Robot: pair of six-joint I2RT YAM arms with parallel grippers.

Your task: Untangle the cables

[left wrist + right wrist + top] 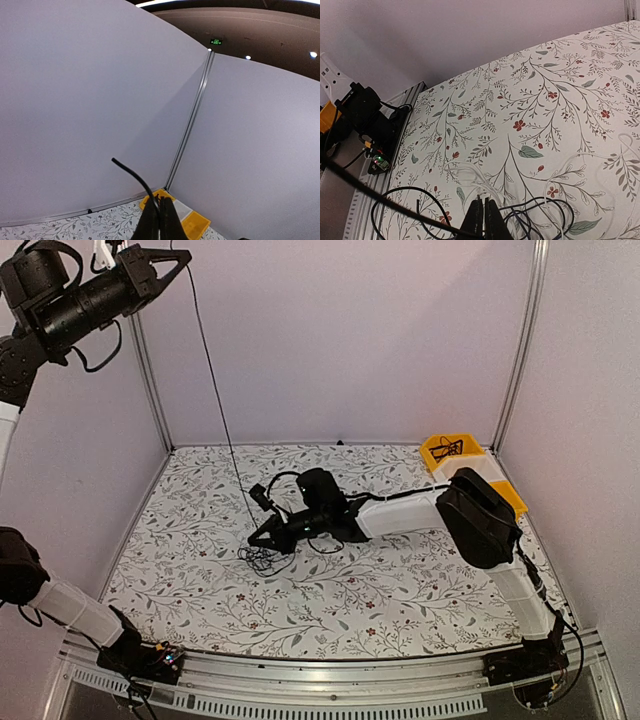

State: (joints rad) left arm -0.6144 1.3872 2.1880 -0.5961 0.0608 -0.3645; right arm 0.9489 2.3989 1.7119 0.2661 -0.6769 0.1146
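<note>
Overhead first: the left arm is reared up high in the top-left corner, its upper links cut off by the picture edge. The left fingers (170,264) are pinched shut on one strand (214,390). That strand drops in a long slanted line to the cables (262,556), a loose black bunch lying on the floral surface (400,590) a little left of centre. The right arm reaches low across from its base at the near right, elbow bent and wrist tipped down. The right fingers (268,533) are at the bunch's upper edge. A yellow bin (450,452) in the far right corner holds something dark (too small to make out).

From the left wrist, the closed fingers are cropped by the bottom edge, and the strand's free end curves up out of them against the pale wall. A green sign (216,42) glows beyond the wall; its lettering is too small to read.

From the right wrist, the fingers are pressed together with their tips in view near the bottom, but whether they nip a wire cannot be told. Black loops lie to either side, with pale wires (470,172) among them. A blurred dark line crosses the lower left. The left arm's base (365,117) sits at the surface's edge.
</note>
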